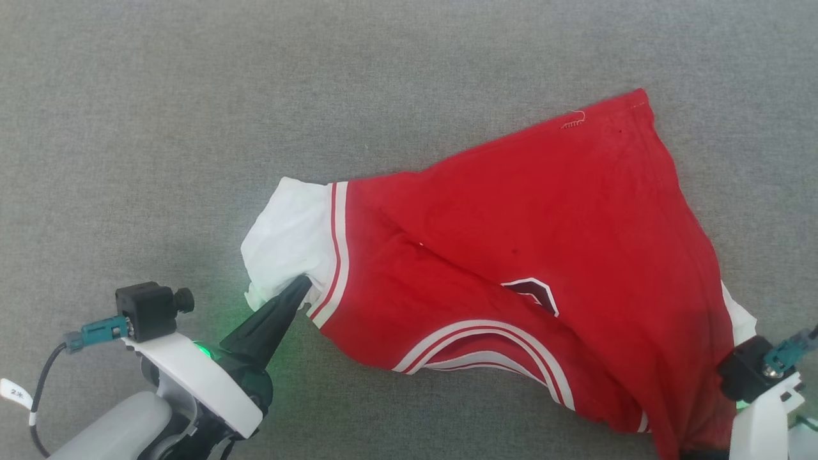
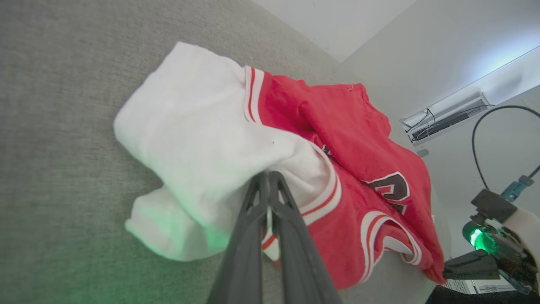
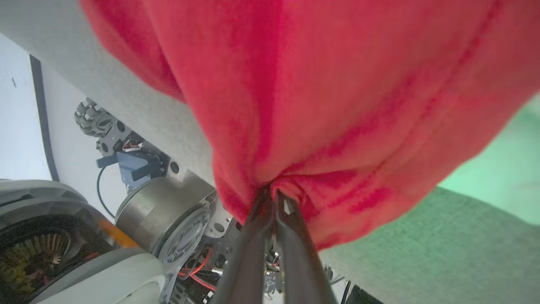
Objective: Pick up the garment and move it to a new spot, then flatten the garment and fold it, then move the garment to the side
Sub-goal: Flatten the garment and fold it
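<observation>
Sprawling red garment [image 1: 543, 223], white panel [image 1: 287, 236], striped trim [image 1: 337, 249], left pincer [image 1: 304, 281] and right pincer [image 3: 273, 193] pinching it.

We take this for a robotics lab or test room. The garment [image 1: 511, 243] lies on a worktable [image 1: 192, 96] covered in plain grey cloth, with bare white walls [image 2: 422, 46] behind it. On one wall we see a pale box-like unit [image 2: 449, 114] with loose cables running from it. Beside the table edge we see the robot's own base: a roller wheel [image 3: 90, 118], a round metal motor housing [image 3: 168, 211] and exposed red and white wiring [image 3: 198, 270].
</observation>
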You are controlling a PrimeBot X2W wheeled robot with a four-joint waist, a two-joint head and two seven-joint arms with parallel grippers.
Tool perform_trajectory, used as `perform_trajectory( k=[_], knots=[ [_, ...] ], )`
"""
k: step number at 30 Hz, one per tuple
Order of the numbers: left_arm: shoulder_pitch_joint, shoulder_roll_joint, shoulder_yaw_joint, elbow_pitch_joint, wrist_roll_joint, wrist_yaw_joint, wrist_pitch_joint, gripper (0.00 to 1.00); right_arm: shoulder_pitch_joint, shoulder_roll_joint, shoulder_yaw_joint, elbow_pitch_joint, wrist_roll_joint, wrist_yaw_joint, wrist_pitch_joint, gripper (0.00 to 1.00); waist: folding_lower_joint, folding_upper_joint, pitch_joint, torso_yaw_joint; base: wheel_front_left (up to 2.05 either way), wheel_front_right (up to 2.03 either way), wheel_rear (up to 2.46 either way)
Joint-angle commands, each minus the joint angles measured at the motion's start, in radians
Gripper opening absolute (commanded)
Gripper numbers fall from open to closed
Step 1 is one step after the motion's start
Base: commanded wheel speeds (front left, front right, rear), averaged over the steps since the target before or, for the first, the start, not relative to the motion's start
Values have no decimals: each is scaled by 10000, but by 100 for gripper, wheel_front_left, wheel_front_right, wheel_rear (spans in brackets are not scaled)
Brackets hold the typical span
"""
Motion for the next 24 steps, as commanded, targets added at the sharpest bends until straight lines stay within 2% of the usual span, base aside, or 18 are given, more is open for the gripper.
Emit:
perform_trajectory(
  k=[1, 2, 3, 4, 9, 13, 17, 20, 24],
  knots=[
    [28, 4, -4, 37, 9, 10, 0, 0, -111, 118, 20, -47, -267, -1, -420, 16, 0, 0, -43, -21, 0, 0, 0],
    [35, 10, -3, 57, 8, 10, 0, 0, -199, 158, 12, -64, -359, -1, -632, 42, 0, 0, -68, -39, 0, 0, 0],
    [47, 6, 2, 63, 8, 10, 0, 0, -262, 173, -25, -137, -457, 1, -866, 97, 0, 0, -91, -49, 0, 0, 0],
    [62, -4, 10, 66, 9, 10, 0, 0, -282, 154, -74, -213, -468, -1, -1056, 100, 0, 0, -111, -55, 0, 0, 0],
    [171, -83, 32, 29, 37, 10, 0, 0, -99, 97, -807, -821, -47, 1, -1386, 100, 0, 0, -194, -34, 0, 0, 0],
    [221, -220, 51, -46, 118, 10, 0, 0, -193, -14, -2124, -1687, 731, 1, -1087, 100, 0, 0, -164, 121, 0, 0, 0],
    [-16, -458, -93, -104, 202, 10, 0, 0, -1217, -277, -3291, -1810, 940, 1, -789, 100, 0, 0, 18, 446, 0, 0, 0],
    [-238, -629, -203, -107, 242, 10, 0, 0, -2638, -505, -3264, -1144, 454, -1, -938, 100, 0, 0, 231, 709, 0, 0, 0],
    [-562, -880, -422, -58, 266, 10, 0, 0, -4860, -611, -1974, 363, -451, 1, -1252, 100, 0, 0, 567, 1065, 0, 0, 0]
  ],
)
